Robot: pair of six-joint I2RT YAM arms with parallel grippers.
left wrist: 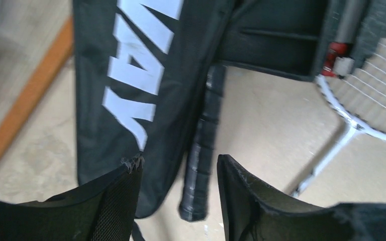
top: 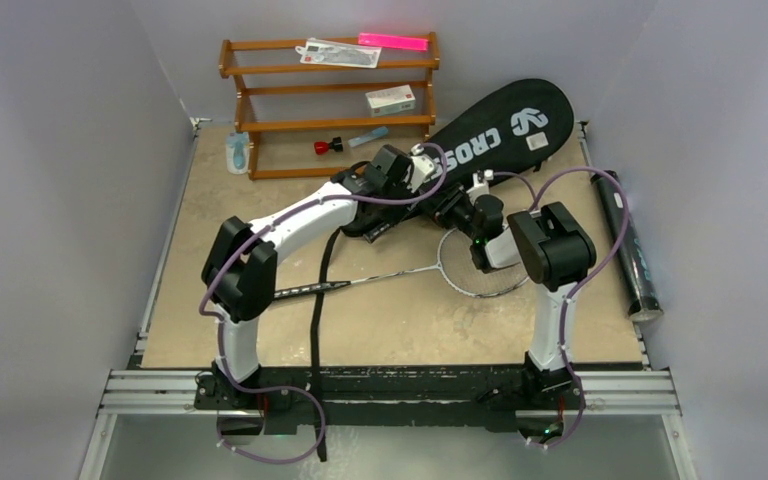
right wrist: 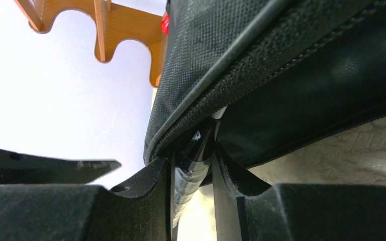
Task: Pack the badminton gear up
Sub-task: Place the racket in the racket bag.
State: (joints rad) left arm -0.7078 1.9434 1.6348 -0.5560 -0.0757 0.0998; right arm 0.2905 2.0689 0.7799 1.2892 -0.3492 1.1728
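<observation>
Black bases [top: 230,395] sit on the rail [top: 390,392]. Above the rail, the left arm [top: 295,225] and right arm [top: 552,320] have white links between boxy black joint housings. A purple cable [top: 622,225] loops along each arm and down past the rail. The left gripper [left wrist: 178,163] and right gripper [right wrist: 191,158] have black fingers [left wrist: 110,206] with mesh-textured pads.
</observation>
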